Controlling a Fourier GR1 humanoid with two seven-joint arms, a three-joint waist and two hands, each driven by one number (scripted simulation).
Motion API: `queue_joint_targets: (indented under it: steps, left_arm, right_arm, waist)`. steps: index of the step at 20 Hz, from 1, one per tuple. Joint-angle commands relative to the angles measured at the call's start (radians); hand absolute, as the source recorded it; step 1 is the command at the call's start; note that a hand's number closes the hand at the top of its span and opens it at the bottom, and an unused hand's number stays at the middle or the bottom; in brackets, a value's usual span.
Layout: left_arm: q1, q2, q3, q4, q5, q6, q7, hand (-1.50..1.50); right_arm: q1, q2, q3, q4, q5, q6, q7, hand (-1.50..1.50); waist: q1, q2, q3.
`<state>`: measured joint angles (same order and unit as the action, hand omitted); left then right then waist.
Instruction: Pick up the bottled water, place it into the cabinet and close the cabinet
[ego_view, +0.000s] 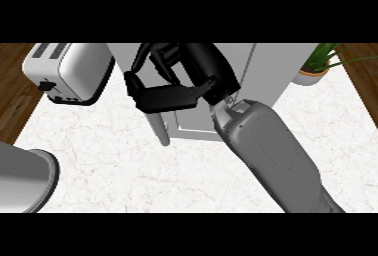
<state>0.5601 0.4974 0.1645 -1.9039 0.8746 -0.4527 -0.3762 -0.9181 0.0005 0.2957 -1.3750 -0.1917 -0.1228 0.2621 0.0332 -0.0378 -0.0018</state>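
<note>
My right hand (168, 95) is raised in front of the white cabinet (244, 70) at the back middle of the counter. Its fingers (167, 59) are loosely bent and point toward the cabinet's front, with nothing visible between them and the thumb. Below the hand, a narrow grey door edge (160, 129) sticks out from the cabinet toward me. My right forearm (273, 155) comes in from the lower right and hides part of the cabinet's front. No water bottle shows anywhere in view. Whether the door stands ajar or flush, I cannot tell.
A silver toaster (68, 70) stands at the back left, close to the cabinet. A potted plant (316, 67) sits at the back right. A grey rounded container with a dark rim shows at the lower left edge. The white marble counter (125, 170) spreads in front.
</note>
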Motion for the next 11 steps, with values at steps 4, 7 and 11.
queue_joint_targets:
  steps: [4, 7, 11]
  left_arm:
    - [-0.05, 0.016, 0.006, -0.004, 0.017, 0.003, 0.026, 1.5]
    - [-0.057, 0.02, 0.002, -0.007, 0.04, 0.0, 0.041, 1.5]
    - [-0.051, 0.01, -0.022, -0.034, 0.019, 0.007, 0.051, 1.5]
  right_arm:
    - [-0.054, -0.022, -0.085, 0.246, 0.041, -0.068, -0.034, 1.5]
    - [-0.032, -0.057, -0.084, 0.254, 0.027, -0.037, -0.05, 1.5]
    - [-0.047, -0.045, -0.08, 0.288, 0.033, -0.05, -0.072, 1.5]
  waist:
    - [0.01, 0.055, 0.0]
    - [0.004, 0.056, 0.001]
    - [0.017, 0.059, 0.001]
